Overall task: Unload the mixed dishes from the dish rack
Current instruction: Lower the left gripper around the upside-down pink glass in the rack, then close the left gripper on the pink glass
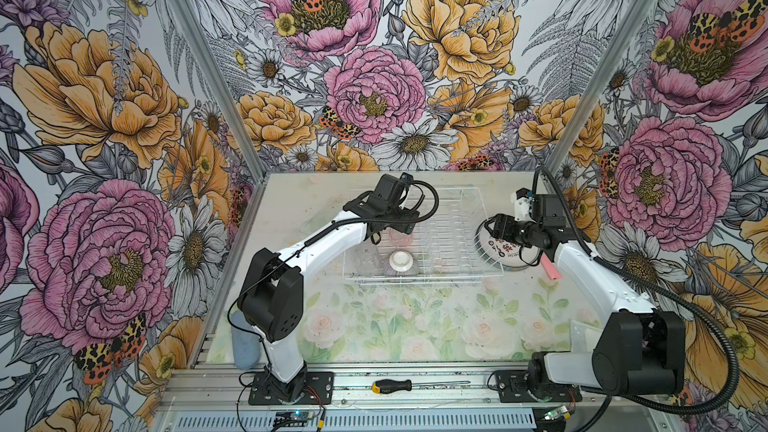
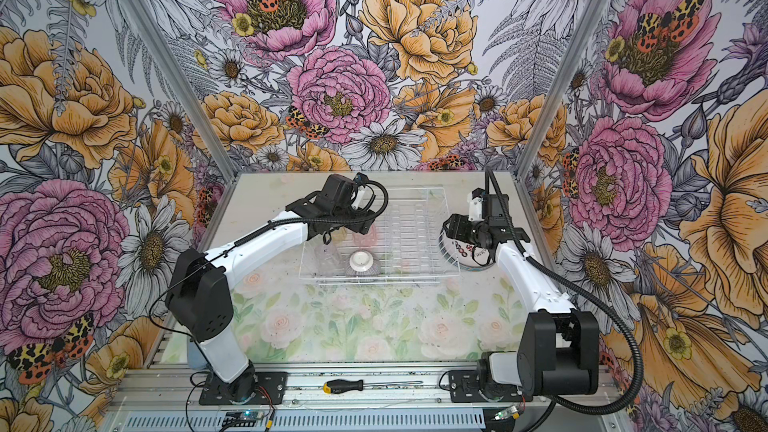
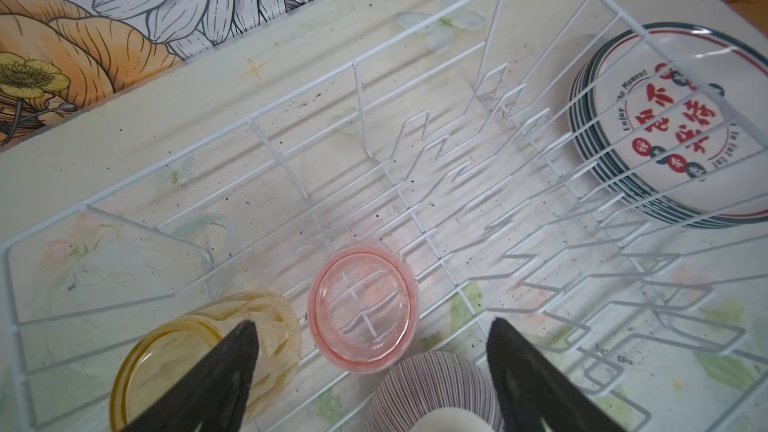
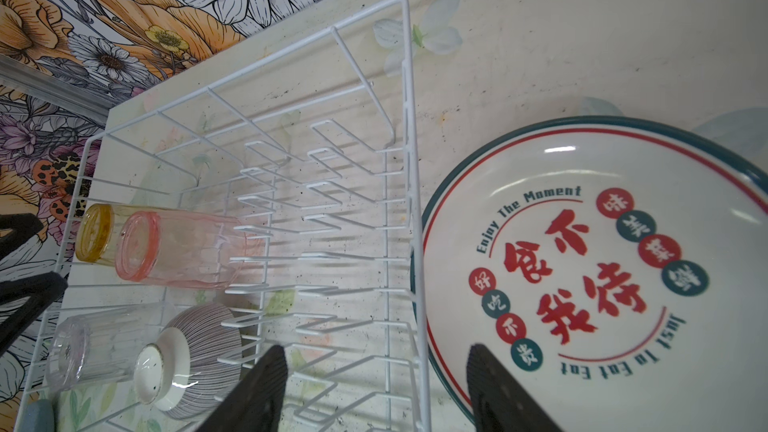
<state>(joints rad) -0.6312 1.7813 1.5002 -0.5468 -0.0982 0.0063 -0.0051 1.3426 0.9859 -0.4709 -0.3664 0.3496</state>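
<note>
The white wire dish rack (image 1: 424,282) (image 2: 378,280) sits at the back of the table. In its left end stand a pink tumbler (image 3: 361,309) (image 4: 178,247), an amber tumbler (image 3: 166,359) (image 4: 95,234) and a clear tumbler (image 1: 371,257) (image 4: 95,347). A ribbed bowl (image 1: 401,263) (image 3: 432,380) lies there upside down, white base up. A stack of printed plates (image 1: 505,251) (image 4: 582,263) rests on the table right of the rack. My left gripper (image 3: 372,326) hangs open above the pink tumbler. My right gripper (image 4: 376,351) is open, straddling the rack's right rim and the plates' edge, holding nothing.
A black-and-yellow screwdriver (image 1: 390,386) lies on the front rail. A blue-grey cylinder (image 1: 245,342) stands beside the left arm's base, and a pink object (image 1: 548,270) lies by the right arm. Floral walls close in the back and both sides.
</note>
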